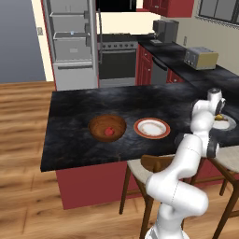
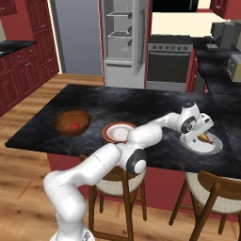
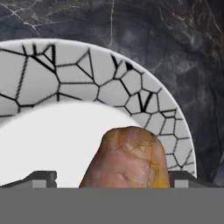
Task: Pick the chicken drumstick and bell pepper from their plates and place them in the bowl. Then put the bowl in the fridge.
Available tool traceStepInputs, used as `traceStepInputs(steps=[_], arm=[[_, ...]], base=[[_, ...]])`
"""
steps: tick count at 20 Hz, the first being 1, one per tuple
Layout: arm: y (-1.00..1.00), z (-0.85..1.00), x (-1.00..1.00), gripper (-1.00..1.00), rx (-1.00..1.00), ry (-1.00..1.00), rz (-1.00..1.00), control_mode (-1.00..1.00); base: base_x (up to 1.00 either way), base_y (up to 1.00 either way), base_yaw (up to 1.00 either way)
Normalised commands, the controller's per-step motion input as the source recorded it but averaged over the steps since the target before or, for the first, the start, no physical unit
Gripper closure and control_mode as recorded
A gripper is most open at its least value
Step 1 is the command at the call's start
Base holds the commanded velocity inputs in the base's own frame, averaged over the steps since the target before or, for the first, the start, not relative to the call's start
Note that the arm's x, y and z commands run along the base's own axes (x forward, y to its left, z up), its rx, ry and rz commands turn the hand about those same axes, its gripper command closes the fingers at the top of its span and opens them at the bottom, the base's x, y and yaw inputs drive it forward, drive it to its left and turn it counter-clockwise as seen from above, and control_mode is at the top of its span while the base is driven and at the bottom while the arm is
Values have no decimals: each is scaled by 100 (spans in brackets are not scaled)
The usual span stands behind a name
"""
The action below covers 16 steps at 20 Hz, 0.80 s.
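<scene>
The chicken drumstick [image 3: 127,159], golden-brown, lies on the pale grey-white plate [image 3: 109,87] at the right end of the island. My gripper [image 3: 114,179] is lowered over it, open, with one fingertip [image 3: 43,179] on each side of the meat. From the base, the gripper [image 2: 200,134] hangs over that plate [image 2: 209,147], with the drumstick [image 2: 205,138] under it. The bell pepper [image 1: 109,131], small and red, sits inside the brown bowl [image 1: 99,125]. The red-rimmed plate [image 1: 151,128] beside the bowl holds nothing. The fridge [image 1: 74,42] stands behind the island with its door open.
A black-fronted oven [image 1: 116,60] stands right of the fridge. A toaster [image 1: 200,57] and a coffee machine [image 1: 164,31] sit on the back counter. Wooden stools [image 2: 212,188] stand along the island's near edge, close to my arm's base.
</scene>
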Motion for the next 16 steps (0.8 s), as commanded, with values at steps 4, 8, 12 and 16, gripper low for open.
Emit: traceStepInputs(steps=[4,8,12,16], arm=[[-18,17,13,100,8,28,2,-100],[-3,33,2,100,22,36,0,-100],[11,61,-4,100,32,25,0,-100],[28,62,-22,100,33,20,0,-100]], base=[[0,0,0],[0,0,0],[0,0,0],[0,0,0]])
